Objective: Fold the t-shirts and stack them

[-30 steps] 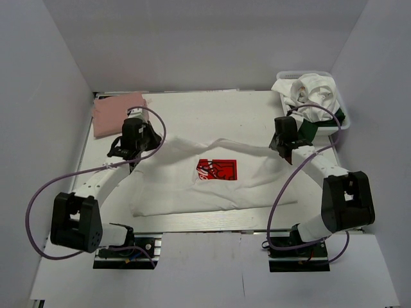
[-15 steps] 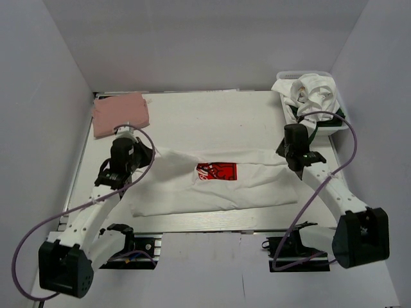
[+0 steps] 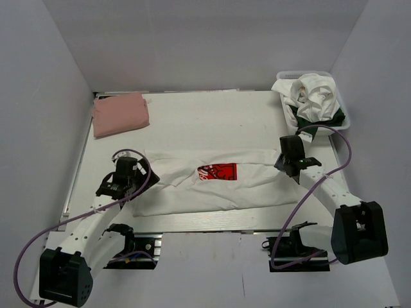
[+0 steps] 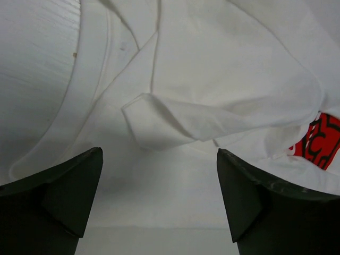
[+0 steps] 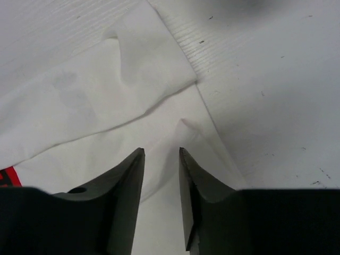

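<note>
No wording can be read. The red print [image 3: 217, 172] on the white t-shirt [image 3: 192, 196], at centre frame, is too small to make out.

white t-shirt [image 3: 192, 192]: folded narrower | left end effector [image 4: 159, 153], right end effector [image 5: 159, 150]: drawn nearer

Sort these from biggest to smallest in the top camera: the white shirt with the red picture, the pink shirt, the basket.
1. The white shirt with the red picture: spread out, easily largest.
2. The basket, piled high.
3. The pink shirt, folded, somewhat smaller than the basket.
</note>
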{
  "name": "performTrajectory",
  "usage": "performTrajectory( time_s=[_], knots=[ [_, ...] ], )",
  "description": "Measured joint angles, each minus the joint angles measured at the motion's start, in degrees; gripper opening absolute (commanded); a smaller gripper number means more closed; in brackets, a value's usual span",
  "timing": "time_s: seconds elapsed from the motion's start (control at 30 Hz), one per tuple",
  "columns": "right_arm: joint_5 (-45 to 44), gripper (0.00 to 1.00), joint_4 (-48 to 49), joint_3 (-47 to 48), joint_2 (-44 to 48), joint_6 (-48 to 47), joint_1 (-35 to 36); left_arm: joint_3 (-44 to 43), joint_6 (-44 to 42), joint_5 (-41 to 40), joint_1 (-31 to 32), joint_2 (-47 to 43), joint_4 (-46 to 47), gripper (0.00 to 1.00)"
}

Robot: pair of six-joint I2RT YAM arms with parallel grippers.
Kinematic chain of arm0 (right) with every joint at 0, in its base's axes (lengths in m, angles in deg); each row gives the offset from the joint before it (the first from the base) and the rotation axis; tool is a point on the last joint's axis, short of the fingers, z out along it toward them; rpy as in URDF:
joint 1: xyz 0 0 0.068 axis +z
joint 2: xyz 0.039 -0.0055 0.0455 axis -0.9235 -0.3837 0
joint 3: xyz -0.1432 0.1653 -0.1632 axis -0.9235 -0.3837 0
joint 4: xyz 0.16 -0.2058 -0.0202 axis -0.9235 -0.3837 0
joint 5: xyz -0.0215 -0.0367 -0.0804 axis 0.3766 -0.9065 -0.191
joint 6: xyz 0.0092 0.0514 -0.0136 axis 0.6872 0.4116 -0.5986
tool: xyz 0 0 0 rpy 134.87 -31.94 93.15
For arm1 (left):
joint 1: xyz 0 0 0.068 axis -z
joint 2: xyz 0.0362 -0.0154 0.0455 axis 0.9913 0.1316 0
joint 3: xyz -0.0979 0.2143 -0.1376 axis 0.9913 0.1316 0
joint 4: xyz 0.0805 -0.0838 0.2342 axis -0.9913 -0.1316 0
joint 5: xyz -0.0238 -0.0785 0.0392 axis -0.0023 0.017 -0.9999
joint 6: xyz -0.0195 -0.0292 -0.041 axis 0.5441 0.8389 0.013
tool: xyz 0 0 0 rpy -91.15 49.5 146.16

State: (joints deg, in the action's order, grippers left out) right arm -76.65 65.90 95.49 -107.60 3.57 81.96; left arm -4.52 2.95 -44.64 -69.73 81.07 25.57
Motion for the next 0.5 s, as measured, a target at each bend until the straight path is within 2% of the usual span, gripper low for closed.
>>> performTrajectory(
  time_s=[0.17,0.37,0.5],
  knots=[
    [0.4,0.60,-0.3,1.9,-2.6,1.2,0.0,-2.0,1.1,0.8,0.0,0.6,-2.2,1.00],
    [0.3,0.70,-0.3,3.0,-5.0,1.7,-0.4,-7.6,0.5,3.0,0.0,9.0,0.1,1.00],
    [-0.2,0.73,-0.3,2.9,-6.3,2.1,-1.2,-8.8,0.3,3.4,0.0,15.6,0.0,0.85]
  ],
)
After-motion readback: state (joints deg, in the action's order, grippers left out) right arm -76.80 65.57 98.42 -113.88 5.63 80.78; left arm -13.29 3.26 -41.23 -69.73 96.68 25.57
